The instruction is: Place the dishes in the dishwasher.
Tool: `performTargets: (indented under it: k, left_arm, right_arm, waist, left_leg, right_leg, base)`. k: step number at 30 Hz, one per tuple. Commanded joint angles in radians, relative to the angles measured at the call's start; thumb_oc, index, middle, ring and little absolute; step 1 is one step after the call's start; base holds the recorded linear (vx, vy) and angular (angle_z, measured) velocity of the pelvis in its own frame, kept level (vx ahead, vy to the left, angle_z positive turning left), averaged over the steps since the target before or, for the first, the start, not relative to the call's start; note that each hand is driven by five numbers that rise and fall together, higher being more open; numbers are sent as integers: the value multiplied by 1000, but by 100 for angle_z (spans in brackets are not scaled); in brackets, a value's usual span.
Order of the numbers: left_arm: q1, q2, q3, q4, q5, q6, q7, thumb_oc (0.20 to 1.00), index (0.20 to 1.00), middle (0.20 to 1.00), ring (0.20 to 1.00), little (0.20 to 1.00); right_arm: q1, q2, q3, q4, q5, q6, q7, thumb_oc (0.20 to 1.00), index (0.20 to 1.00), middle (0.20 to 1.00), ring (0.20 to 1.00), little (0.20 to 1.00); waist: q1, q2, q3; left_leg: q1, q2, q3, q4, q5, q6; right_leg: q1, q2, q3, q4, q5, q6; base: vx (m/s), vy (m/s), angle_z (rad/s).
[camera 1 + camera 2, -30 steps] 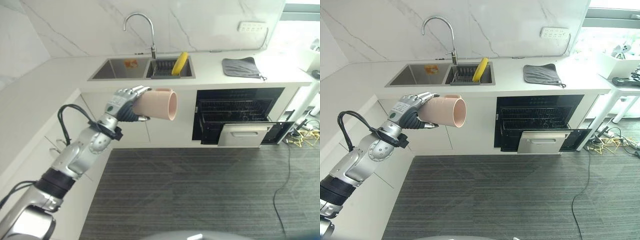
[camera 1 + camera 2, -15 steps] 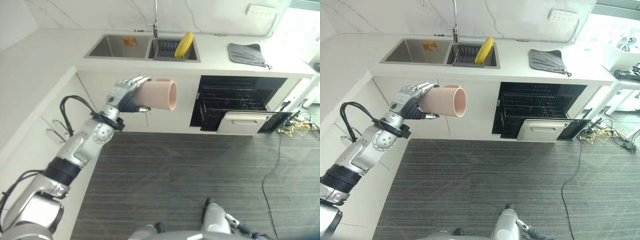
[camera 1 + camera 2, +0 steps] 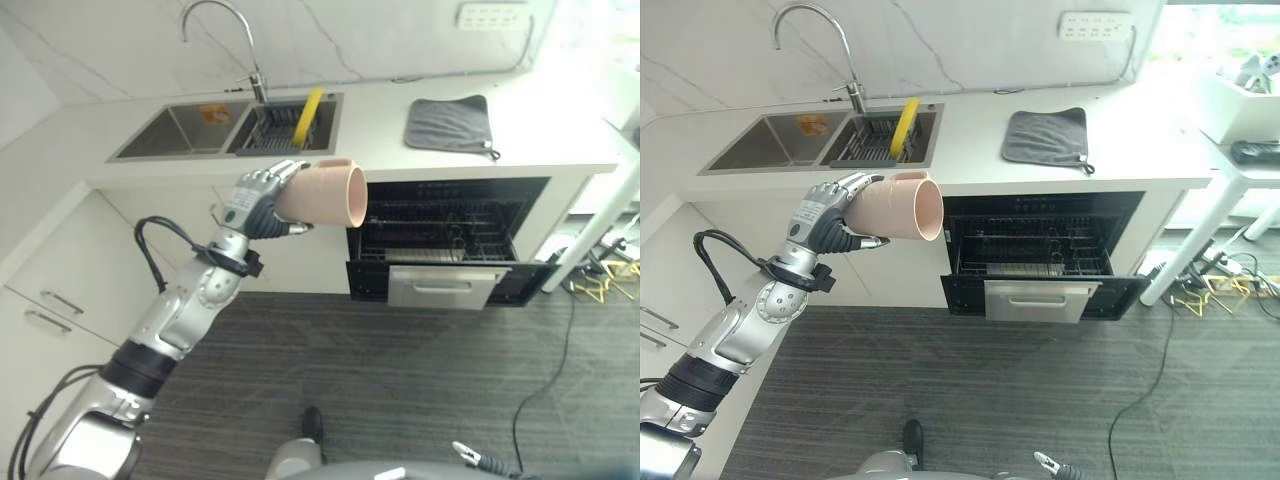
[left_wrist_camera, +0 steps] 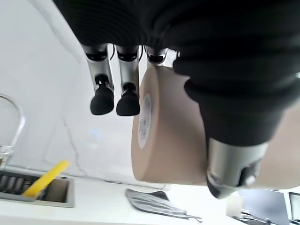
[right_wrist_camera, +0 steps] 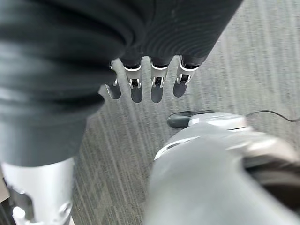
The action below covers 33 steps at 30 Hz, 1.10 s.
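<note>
Fingers and thumb of the left hand are curled round a beige cup, gripped near its base. Cup is held on its side in the air, open mouth turned right toward the dishwasher. Left arm is raised from the lower left, bent at the elbow, hand kept in front of the cabinet just below the counter edge. On the far counter a double sink is seen, with a yellow dish standing in a rack in its right basin. Right of that a grey cloth is laid flat. Dishwasher is open below the counter, drawer pulled out. Right hand is hung over the grey floor, fingers straight and relaxed, nothing held.
</note>
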Motion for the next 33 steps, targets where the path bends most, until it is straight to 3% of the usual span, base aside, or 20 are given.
performTargets:
  k: [1,5,6,7,9,10,12,13,15,17,18,19,21,22,24,27,33]
  left_arm:
    - [-69,63,68,-11,12,-48,35,200,200,200,200,200]
    - [-66,79,68,-3,21,-72,30,200,200,200,200,200]
    - [-69,78,65,-7,25,-73,23,200,200,200,200,200]
    - [-87,91,52,0,16,-67,25,200,200,200,200,200]
    - [-100,113,36,28,-13,-76,41,200,200,200,200,200]
    - [-103,119,32,34,-21,-80,43,200,200,200,200,200]
    - [-128,135,18,37,-36,-73,27,200,200,200,200,200]
    - [-144,146,6,42,-43,-59,34,200,200,200,200,200]
    - [-172,169,-20,41,-59,-32,53,200,200,200,200,200]
    - [-137,156,1,13,-54,-25,48,200,200,200,200,200]
    - [-121,150,8,0,-46,-23,49,200,200,200,200,200]
    - [-101,127,25,-37,-27,-6,38,200,200,200,200,200]
    - [-99,106,33,-56,-24,3,19,200,200,200,200,200]
    - [-108,94,25,-52,-28,-1,12,200,200,200,200,200]
    - [-105,87,26,-65,-14,1,3,200,200,200,200,200]
    - [-92,66,17,-77,20,8,14,200,200,200,200,200]
    - [-91,90,25,-68,4,9,2,200,200,200,200,200]
  right_arm:
    - [-10,-9,13,23,19,-8,-18,1000,1000,1000,1000,1000]
    - [1,15,13,18,15,-25,-23,1000,1000,1000,1000,1000]
    - [1,23,14,11,27,-34,-32,1000,1000,1000,1000,1000]
    - [0,34,17,-11,29,-45,-44,1000,1000,1000,1000,1000]
    - [5,42,26,-26,4,-56,-52,1000,1000,1000,1000,1000]
    - [6,43,32,-26,3,-62,-58,1000,1000,1000,1000,1000]
    - [8,39,37,-27,14,-58,-69,1000,1000,1000,1000,1000]
    - [0,34,35,-24,14,-50,-70,1000,1000,1000,1000,1000]
    - [-18,26,9,-5,-13,-35,-56,1000,1000,1000,1000,1000]
    - [-22,15,-3,7,-28,-28,-44,1000,1000,1000,1000,1000]
    - [-21,9,-2,6,-24,-28,-39,1000,1000,1000,1000,1000]
    - [-21,-2,8,-7,-46,-24,-37,1000,1000,1000,1000,1000]
    - [-20,-20,10,-9,-52,-21,-49,1000,1000,1000,1000,1000]
    - [-18,-33,10,-6,-37,-20,-51,1000,1000,1000,1000,1000]
    - [-30,-46,21,-2,-23,-26,-44,1000,1000,1000,1000,1000]
    - [-47,-40,25,-3,32,-12,-51,1000,1000,1000,1000,1000]
    - [-16,8,44,12,-11,-14,-54,1000,1000,1000,1000,1000]
  waist:
    - [1,3,-34]
    - [8,10,-49]
    - [7,9,-45]
    - [-6,14,-30]
    - [-18,14,-22]
    - [-23,11,-22]
    - [-52,1,-19]
    - [-67,-8,-11]
    - [-88,-18,-3]
    - [-78,-16,-14]
    - [-75,-17,-19]
    - [-72,-24,-27]
    - [-75,-33,-31]
    - [-71,-38,-35]
    - [-37,-23,-27]
    - [-26,-8,-42]
    - [-35,3,-79]
  left_leg:
    - [108,-53,-12,6,34,31]
    - [162,-101,-45,24,-34,84]
    - [163,-116,-44,36,-50,107]
    - [170,-136,-55,55,-77,148]
    - [183,-148,-66,57,-91,168]
    - [191,-151,-69,50,-92,168]
    - [235,-148,-62,33,-112,160]
    - [261,-146,-61,27,-134,155]
    - [295,-120,-62,28,-179,146]
    - [290,-70,-59,46,-169,119]
    - [289,-54,-59,52,-160,112]
    - [274,-16,-48,80,-147,95]
    - [248,-13,-23,151,-165,93]
    - [222,-13,-14,180,-161,85]
    - [177,-49,-81,115,-89,55]
    - [204,-56,-107,-12,-36,52]
    - [228,-81,-87,-28,-73,63]
  right_leg:
    - [-49,-27,-26,85,24,108]
    - [-78,-68,-51,177,18,131]
    - [-106,-82,-49,264,37,149]
    - [-180,-96,-30,481,94,184]
    - [-257,-99,-8,569,146,188]
    - [-268,-100,-6,534,148,185]
    - [-296,-138,-7,331,183,186]
    - [-320,-173,7,247,251,206]
    - [-358,-217,76,169,331,243]
    - [-310,-170,81,166,212,231]
    - [-293,-159,74,162,195,223]
    - [-251,-131,65,151,148,189]
    - [-213,-111,53,136,123,166]
    - [-185,-101,41,116,119,154]
    - [-145,-66,45,66,124,139]
    - [-119,-68,8,21,126,143]
    - [-110,-89,8,-41,157,169]
  base:
    - [353,402,-32]
    - [205,257,-65]
    - [174,312,13]
    - [172,281,24]
    - [214,114,47]
    - [319,-138,53]
    - [337,-283,31]
    - [292,-369,80]
    - [312,-499,84]
    - [273,-514,58]
    - [241,-503,48]
    - [183,-369,57]
    - [193,-312,26]
    - [238,-216,-24]
    - [212,-58,-15]
    - [114,108,-73]
    - [88,106,-20]
